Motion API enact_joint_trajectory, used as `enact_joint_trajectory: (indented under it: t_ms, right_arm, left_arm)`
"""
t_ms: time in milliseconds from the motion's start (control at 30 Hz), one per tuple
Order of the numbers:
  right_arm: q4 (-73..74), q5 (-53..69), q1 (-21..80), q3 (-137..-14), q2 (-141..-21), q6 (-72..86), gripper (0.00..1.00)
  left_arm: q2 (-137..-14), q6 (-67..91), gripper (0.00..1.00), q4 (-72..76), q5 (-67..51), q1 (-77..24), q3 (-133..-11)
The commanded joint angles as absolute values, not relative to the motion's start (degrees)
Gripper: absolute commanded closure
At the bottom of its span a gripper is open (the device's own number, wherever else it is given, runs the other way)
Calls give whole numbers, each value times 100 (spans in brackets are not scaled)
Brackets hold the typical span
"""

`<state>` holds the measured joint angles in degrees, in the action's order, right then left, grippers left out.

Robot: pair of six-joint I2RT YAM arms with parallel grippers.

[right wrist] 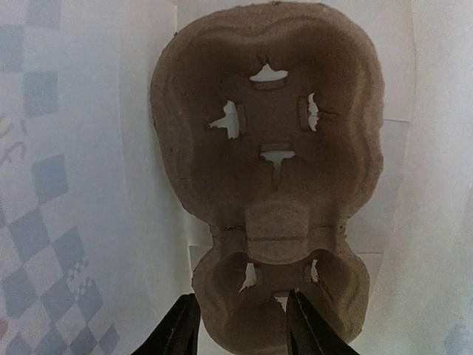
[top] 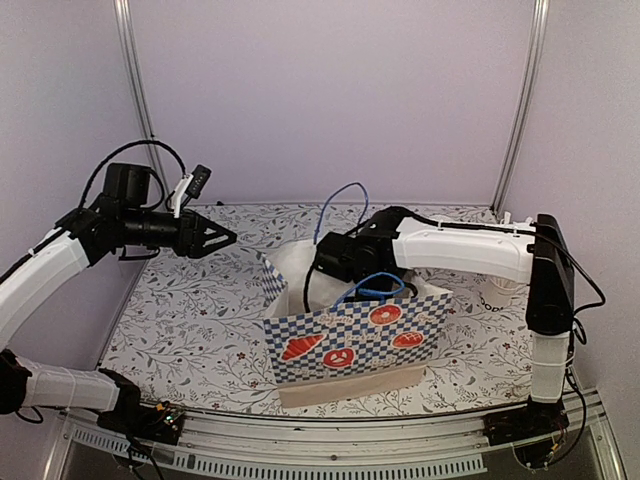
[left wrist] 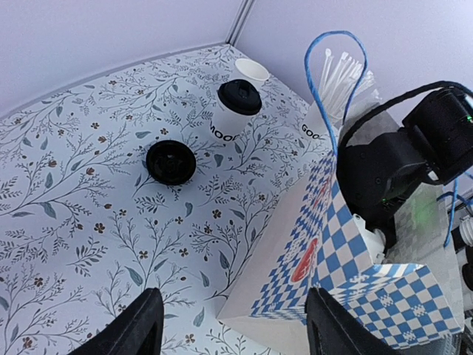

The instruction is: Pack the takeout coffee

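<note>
Seat the pulp cup carrier (right wrist: pixel 270 170) level on the floor of the checked paper bag (top: pixel 350 340) before letting go. Note the right gripper (right wrist: pixel 242 303) deep inside, fingers either side of the carrier's near pocket; they are opening, not clamped. Lift out straight up, clear of the blue cord handles (top: pixel 375 280). Leave the left gripper (left wrist: pixel 233 303) hovering beside the bag, spread wide, holding nothing. Find the takeout coffee (left wrist: pixel 238 111) upright on the table (left wrist: pixel 74 185) toward its far right corner, outside the bag, near a loose black lid (left wrist: pixel 171 162). Take it by the cup wall, kept level.
</note>
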<state>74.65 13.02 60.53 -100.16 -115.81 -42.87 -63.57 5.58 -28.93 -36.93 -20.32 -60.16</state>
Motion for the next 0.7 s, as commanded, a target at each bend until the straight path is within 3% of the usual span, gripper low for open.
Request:
enact_joint_trajectory:
  t_ms: [0, 433, 567, 600, 667]
  right_arm:
    - [7096, 1401, 6106, -9686, -11662, -4181, 57]
    - [7097, 1286, 6210, -9823, -11251, -4090, 31]
    - [7174, 1368, 6241, -10043, -10984, -4113, 16]
    - [7195, 1387, 6247, -10069, -10940, -4128, 4]
    - [7249, 1398, 6245, -10087, -10825, -4163, 1]
  left_arm:
    - [-6364, 535, 32, -2716, -3794, -1953, -5912]
    - [-6345, 749, 31, -2624, -3883, -1944, -5816]
    - [-6395, 816, 30, -2667, -4059, -1955, -5913]
    - [-6406, 845, 30, -2666, -4087, -1967, -5964]
    - [-6407, 872, 29, -2669, -4148, -1980, -6043]
